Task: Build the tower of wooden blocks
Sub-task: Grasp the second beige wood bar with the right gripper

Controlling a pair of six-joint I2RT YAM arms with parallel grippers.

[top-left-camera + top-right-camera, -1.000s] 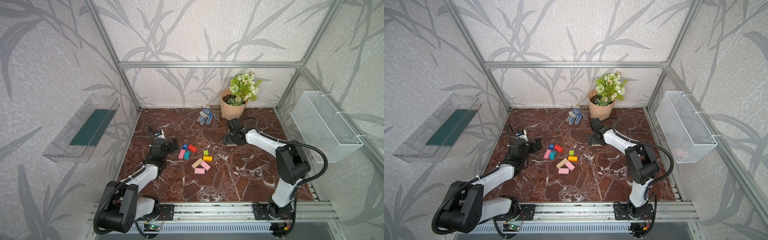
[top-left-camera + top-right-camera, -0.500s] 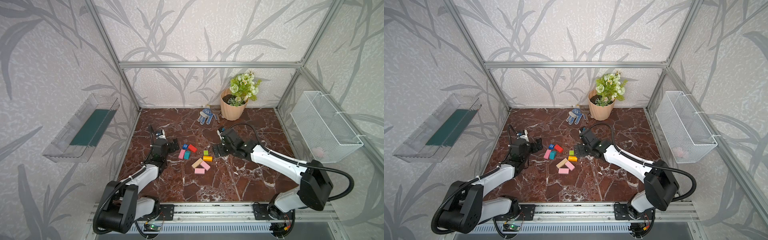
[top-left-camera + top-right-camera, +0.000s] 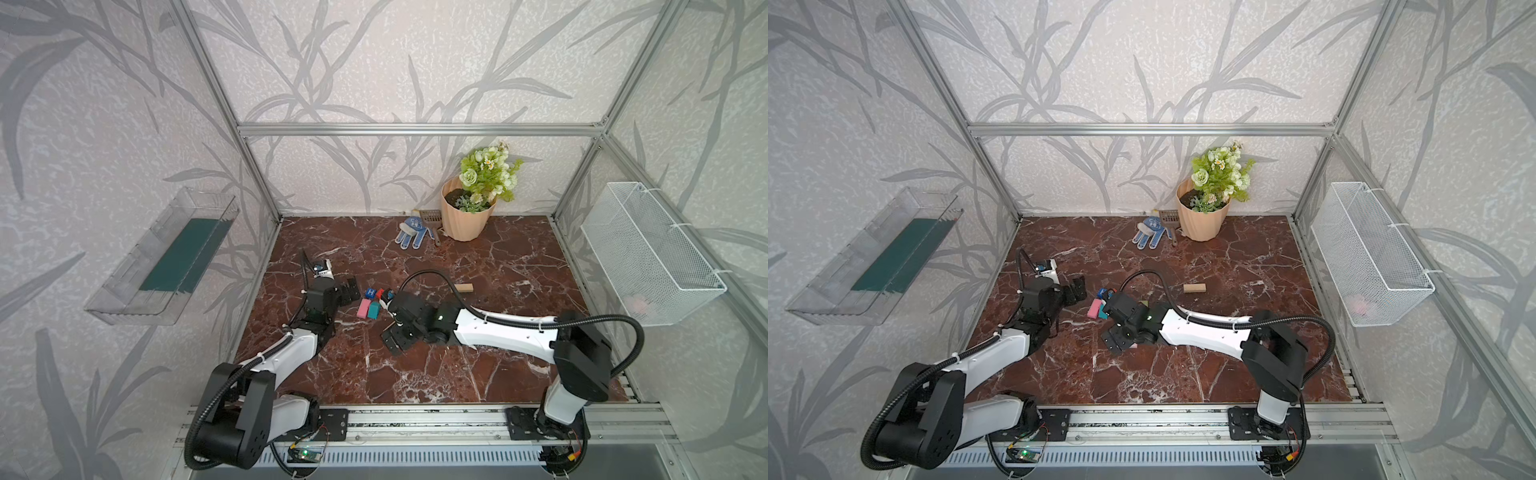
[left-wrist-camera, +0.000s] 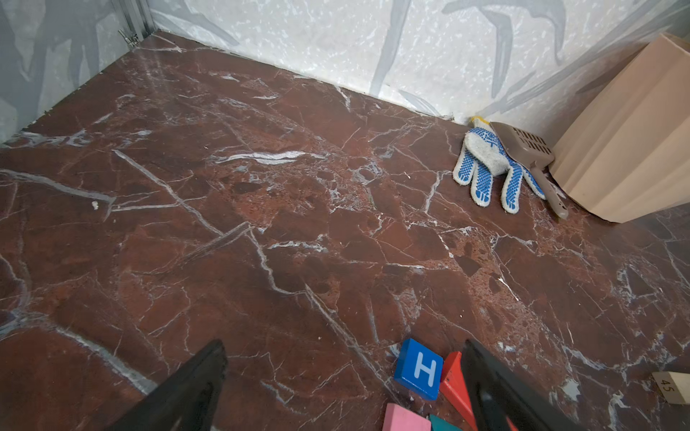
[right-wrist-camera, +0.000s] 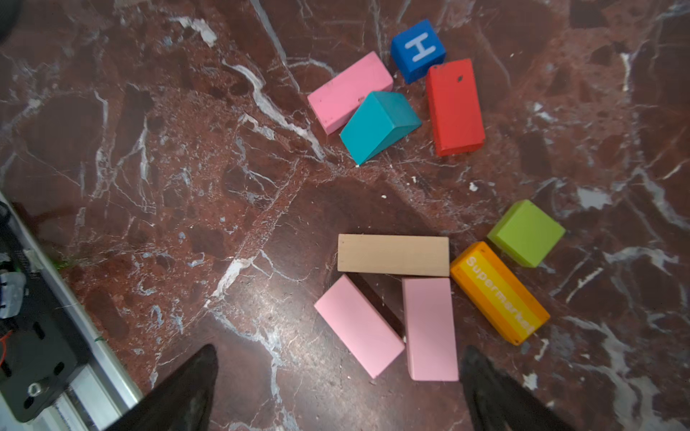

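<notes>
Ten wood blocks point(image 5: 392, 255), and not one is stacked, so the tower isn't begun. Nine lie loose in a cluster near the middle of the worktop point(image 3: 415, 382), a little toward its left edge. A stray tan block point(image 3: 464, 288) sits apart, a little right of the worktop's middle. The right arm's jaws hang wide open and empty over the cluster, nearest two pink blocks point(image 5: 358, 326). The left arm's jaws stand apart, empty, beside the blue H cube point(image 4: 420, 367). All the stacking is left, I'd say.
</notes>
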